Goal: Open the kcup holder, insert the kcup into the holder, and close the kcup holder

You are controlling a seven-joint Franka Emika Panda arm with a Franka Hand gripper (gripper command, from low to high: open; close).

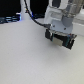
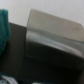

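— What lay around the gripper (image 1: 60, 41) in the exterior view?
— A bare white table (image 1: 25, 57), a black cable (image 1: 31, 14) behind. Whether its jaws stood apart, I couldn't tell.
— And the wrist view?
— Blurred: something teal (image 2: 4, 27), a shiny grey surface (image 2: 52, 30) on black. No kcup or holder was identifiable.

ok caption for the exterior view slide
Panda gripper poised low over a plain white table, cable trailing behind it.

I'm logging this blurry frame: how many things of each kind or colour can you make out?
Robot arm: 1
Tool: 1
White table: 1
Black object, wrist view: 1
Teal object, wrist view: 1
Total: 5
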